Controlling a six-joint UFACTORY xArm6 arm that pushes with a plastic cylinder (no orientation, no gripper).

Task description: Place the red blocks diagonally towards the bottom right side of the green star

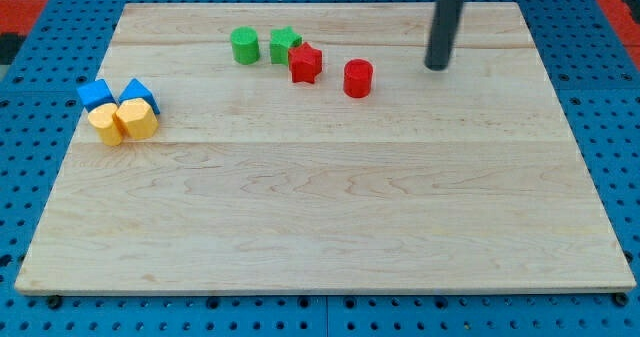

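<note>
A green star (283, 43) sits near the view's top, left of centre. A red star (305, 63) touches it at its lower right. A red cylinder (358, 78) stands apart, further to the lower right. A green cylinder (244, 46) stands just left of the green star. My tip (436, 68) rests on the board to the right of the red cylinder, a clear gap away, touching no block.
Two blue blocks (97, 94) (139, 93) and two yellow blocks (104, 123) (137, 120) cluster at the view's left. The wooden board (320, 207) lies on a blue pegboard surface (30, 157).
</note>
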